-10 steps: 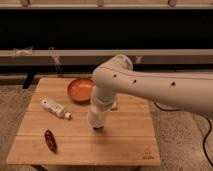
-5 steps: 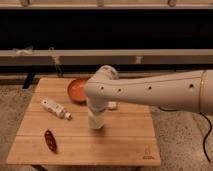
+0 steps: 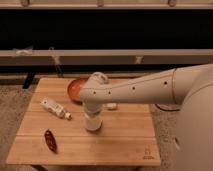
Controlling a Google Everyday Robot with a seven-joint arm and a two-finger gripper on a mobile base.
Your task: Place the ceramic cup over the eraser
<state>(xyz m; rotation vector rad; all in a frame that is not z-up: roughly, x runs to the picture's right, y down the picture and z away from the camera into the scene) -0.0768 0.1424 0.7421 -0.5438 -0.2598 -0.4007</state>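
Observation:
My arm reaches in from the right and bends down over the middle of the wooden table (image 3: pixel 125 142). The gripper (image 3: pixel 93 116) points straight down, well above the tabletop. The small white upright shape is the gripper itself (image 3: pixel 93 124), held above the wood, with a dark shadow at its base. The eraser is in view just right of the gripper.
An orange bowl (image 3: pixel 76 89) sits at the back of the table, partly behind the arm. A white bottle (image 3: pixel 55 108) lies on its side at the left. A dark red object (image 3: pixel 50 140) lies front left. The pale eraser (image 3: pixel 111 106) rests right of the gripper.
The arm has swung lower and leftward, and the elbow now covers more of the bowl. The gripper has shifted slightly left and come lower, still well above the table.

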